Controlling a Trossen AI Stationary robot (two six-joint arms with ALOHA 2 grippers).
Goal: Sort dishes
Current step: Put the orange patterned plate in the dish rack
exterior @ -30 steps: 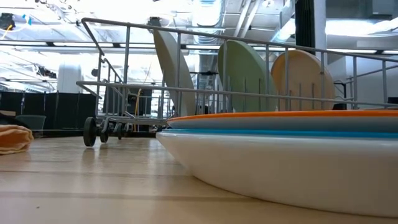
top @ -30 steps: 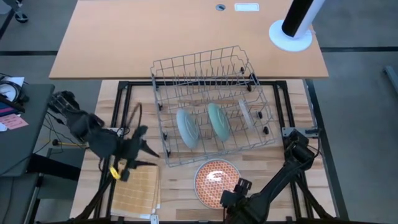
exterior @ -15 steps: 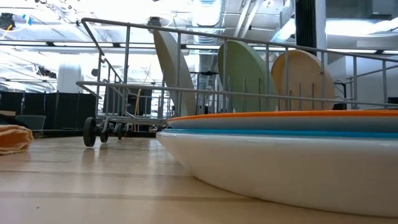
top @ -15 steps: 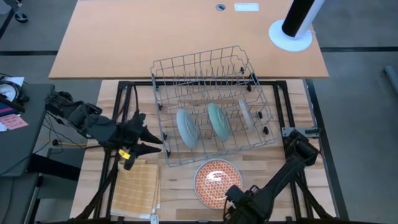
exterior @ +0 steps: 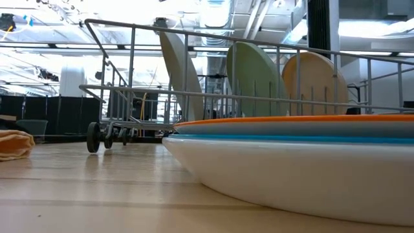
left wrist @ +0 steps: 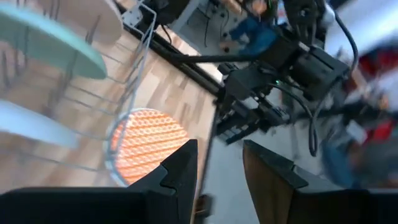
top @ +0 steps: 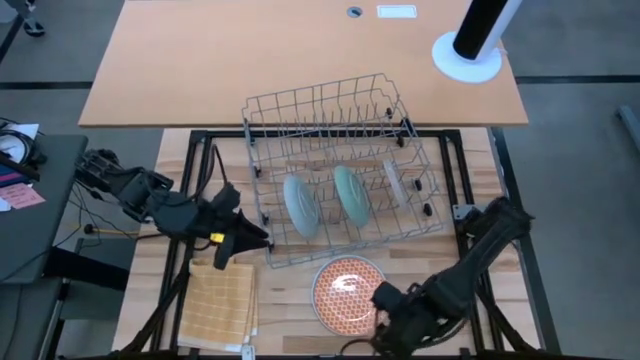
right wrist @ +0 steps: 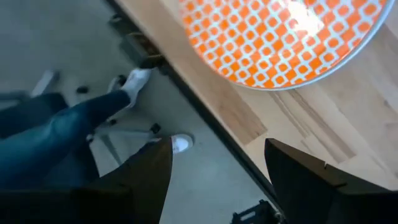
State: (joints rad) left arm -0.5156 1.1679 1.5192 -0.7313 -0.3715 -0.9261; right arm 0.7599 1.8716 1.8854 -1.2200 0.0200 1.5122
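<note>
**Plates part in the rack, part stacked at the counter's front edge**

High view: a grey wire rack [top: 340, 170] stands on the wooden counter [top: 470, 255]. Three plates stand on edge in it: a pale blue-grey plate [top: 301, 206], a teal-green plate [top: 351, 195] and a whitish plate [top: 393, 183]. Just in front of the rack lies the orange patterned plate [top: 347, 291], face up. A yellow checked cloth [top: 217, 305] lies at the front left. The left gripper [top: 250, 239] hangs between the cloth and the rack's left end. The right gripper [top: 385, 318] sits at the front edge, just beside the orange plate.

Low view: the plate stack [exterior: 304, 165] fills the foreground, a white plate at the bottom, a blue rim above it and the orange rim on top. The three upright plates show behind the rack wires.

Left wrist view: the left fingers [left wrist: 183, 165] are spread apart, grasping nothing; the orange plate shows beyond them.

Right wrist view: the right fingers [right wrist: 298, 171] are spread wide and empty, over the counter edge beside the orange plate. A person's leg in jeans [right wrist: 59, 134] and white shoes show on the floor.
</note>
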